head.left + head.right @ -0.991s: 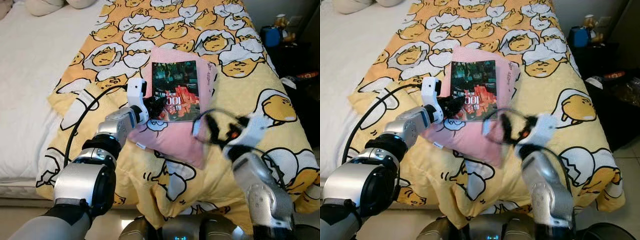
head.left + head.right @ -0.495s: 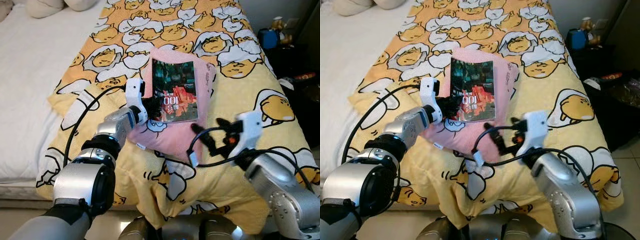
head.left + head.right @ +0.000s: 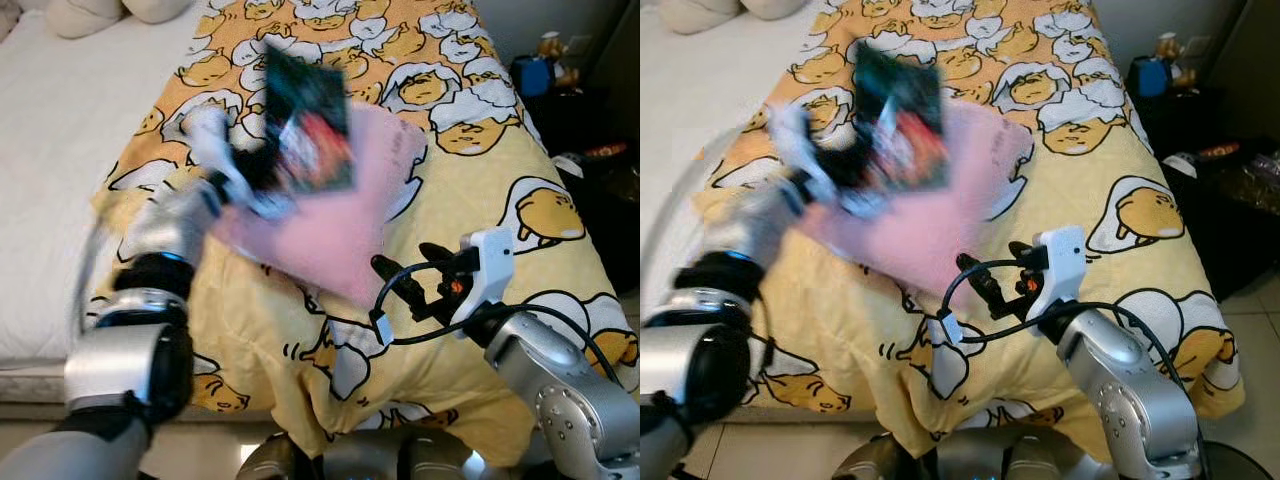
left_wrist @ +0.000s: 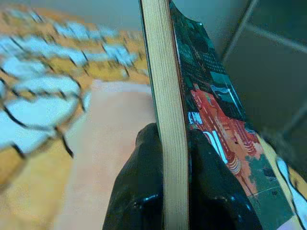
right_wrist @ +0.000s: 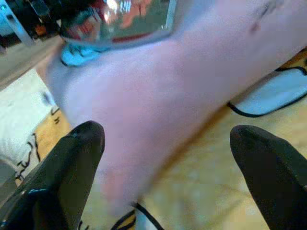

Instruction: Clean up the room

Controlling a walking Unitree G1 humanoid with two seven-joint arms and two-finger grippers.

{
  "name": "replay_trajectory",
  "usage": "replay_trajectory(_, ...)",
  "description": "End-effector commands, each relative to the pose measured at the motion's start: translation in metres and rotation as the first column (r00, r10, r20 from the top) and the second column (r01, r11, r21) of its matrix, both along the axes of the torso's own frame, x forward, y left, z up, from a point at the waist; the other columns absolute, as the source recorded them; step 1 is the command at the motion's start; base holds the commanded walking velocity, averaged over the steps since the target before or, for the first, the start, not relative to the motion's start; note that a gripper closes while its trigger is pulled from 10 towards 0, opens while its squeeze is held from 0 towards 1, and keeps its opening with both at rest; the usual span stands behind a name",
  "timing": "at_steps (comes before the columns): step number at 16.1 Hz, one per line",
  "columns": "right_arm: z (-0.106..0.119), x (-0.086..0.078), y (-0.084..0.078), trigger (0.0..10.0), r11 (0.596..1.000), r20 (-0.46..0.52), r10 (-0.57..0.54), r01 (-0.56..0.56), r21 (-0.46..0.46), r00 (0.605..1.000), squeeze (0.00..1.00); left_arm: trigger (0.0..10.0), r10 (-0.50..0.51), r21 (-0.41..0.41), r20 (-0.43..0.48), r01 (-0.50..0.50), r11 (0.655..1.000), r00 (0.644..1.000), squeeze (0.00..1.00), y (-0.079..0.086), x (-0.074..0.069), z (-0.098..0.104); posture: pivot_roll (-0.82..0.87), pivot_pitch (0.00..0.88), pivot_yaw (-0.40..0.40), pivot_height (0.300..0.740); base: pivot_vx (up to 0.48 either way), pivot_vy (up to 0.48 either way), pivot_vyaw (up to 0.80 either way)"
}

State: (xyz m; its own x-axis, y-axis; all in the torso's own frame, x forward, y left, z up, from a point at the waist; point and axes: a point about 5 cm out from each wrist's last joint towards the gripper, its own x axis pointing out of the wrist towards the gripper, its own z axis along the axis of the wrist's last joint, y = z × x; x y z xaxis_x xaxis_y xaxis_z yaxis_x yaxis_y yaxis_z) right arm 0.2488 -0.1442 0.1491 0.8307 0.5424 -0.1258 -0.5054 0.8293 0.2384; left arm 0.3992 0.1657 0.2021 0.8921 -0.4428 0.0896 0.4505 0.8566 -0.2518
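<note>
On the bed [image 3: 60,150] with its yellow blanket [image 3: 520,150], the left pincer [image 4: 163,158], closed on the book [image 3: 308,120], has now raised it off the pink pillow [image 3: 340,230], so it can be put away, while the right pincer [image 3: 405,285] waits wide open and empty beside the pillow.

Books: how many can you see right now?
1. The book is clamped in the left end effector, lifted above the pink pillow on the bed. More could lie hidden under the yellow blanket.
</note>
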Motion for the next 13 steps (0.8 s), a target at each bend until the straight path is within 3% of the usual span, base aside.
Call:
replay_trajectory(1, 0.002, 0.003, 0.002, 10.0, 1.000, 0.005, 0.023, -0.023, 0.018, 1.000, 0.40, 0.0, 0.069, -0.031, 0.109, -0.066, 0.997, 0.992, 0.00, 0.014, -0.001, 0.019, -0.23, 0.056, 0.143, 0.732, 0.000, 0.000, 0.00)
replay_trajectory(2, 0.003, 0.008, 0.003, 10.0, 0.999, 0.015, 0.027, -0.027, 0.023, 1.000, 0.40, 0.0, 0.098, -0.031, 0.185, -0.093, 0.995, 0.978, 0.00, 0.020, -0.004, 0.032, -0.22, 0.029, 0.135, 0.732, 0.000, 0.000, 0.00)
replay_trajectory(3, 0.004, 0.012, 0.004, 10.0, 0.999, 0.025, 0.024, -0.024, 0.025, 0.999, 0.40, 0.0, 0.094, 0.022, 0.258, -0.103, 0.994, 0.962, 0.00, 0.018, -0.009, 0.040, -0.21, 0.016, 0.132, 0.732, 0.000, 0.000, 0.00)
replay_trajectory(4, 0.006, 0.019, 0.004, 10.0, 0.999, 0.050, -0.030, 0.028, 0.034, 0.998, 0.40, 6.7, 0.106, 0.017, 0.284, -0.115, 0.993, 0.953, 0.00, 0.014, -0.014, 0.045, -0.20, 0.000, 0.127, 0.732, 0.000, 0.000, 0.00)
replay_trajectory(5, 0.008, 0.023, 0.005, 10.0, 0.998, 0.065, -0.054, 0.051, 0.046, 0.996, 0.40, 10.0, 0.099, 0.024, 0.279, -0.110, 0.994, 0.955, 0.00, 0.008, -0.016, 0.044, -0.19, 0.000, 0.122, 0.732, 0.000, 0.000, 0.00)
replay_trajectory(7, 0.007, 0.023, 0.011, 10.0, 0.998, 0.070, -0.037, 0.034, 0.046, 0.997, 0.40, 10.0, 0.063, 0.013, 0.279, -0.069, 0.998, 0.958, 0.00, -0.007, -0.023, 0.037, -0.19, 0.000, 0.119, 0.732, 0.000, 0.000, 0.00)
replay_trajectory(9, 0.001, 0.025, 0.017, 10.0, 0.999, 0.062, -0.011, 0.008, 0.035, 0.998, 0.40, 10.0, 0.053, -0.001, 0.195, -0.054, 0.999, 0.979, 0.00, -0.025, -0.023, 0.010, -0.19, 0.000, 0.117, 0.732, 0.000, 0.000, 0.00)
replay_trajectory(13, -0.006, 0.027, 0.014, 10.0, 1.000, 0.055, -0.019, 0.019, 0.002, 0.998, 0.40, 10.0, 0.071, 0.069, 0.102, -0.079, 0.994, 0.992, 0.00, -0.036, -0.023, -0.019, -0.20, 0.000, 0.118, 0.732, 0.000, 0.000, 0.00)
